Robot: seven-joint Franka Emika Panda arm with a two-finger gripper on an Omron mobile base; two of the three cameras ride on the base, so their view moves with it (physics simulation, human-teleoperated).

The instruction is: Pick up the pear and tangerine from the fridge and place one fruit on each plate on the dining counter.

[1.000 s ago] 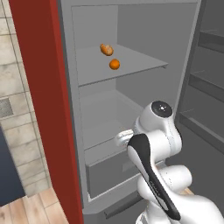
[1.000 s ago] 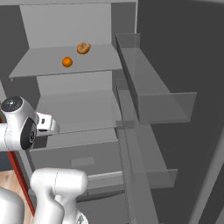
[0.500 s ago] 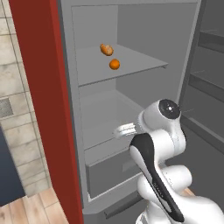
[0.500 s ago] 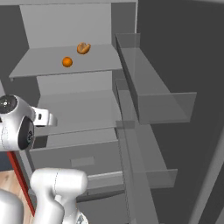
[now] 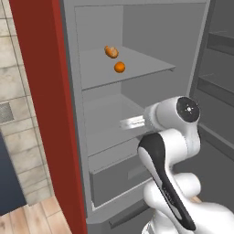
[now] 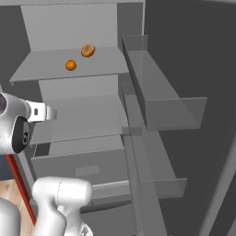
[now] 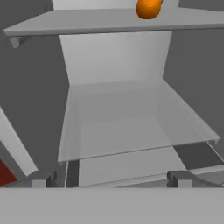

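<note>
Tangerine (image 7: 148, 8) sits on the fridge (image 5: 137, 41) shelf above the empty, wide-open pincer (image 7: 109, 178).

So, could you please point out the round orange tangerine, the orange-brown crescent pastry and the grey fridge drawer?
Round orange tangerine (image 5: 119, 67): left base view, its middle.
Orange-brown crescent pastry (image 6: 87, 50): right base view, its middle.
Grey fridge drawer (image 6: 87, 169): right base view, its front panel.

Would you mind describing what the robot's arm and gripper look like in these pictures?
The arm is glossy white with rounded segments, a black band along one link and a dark round joint cap. No cables show. The gripper has two small dark grey finger tips.
</note>
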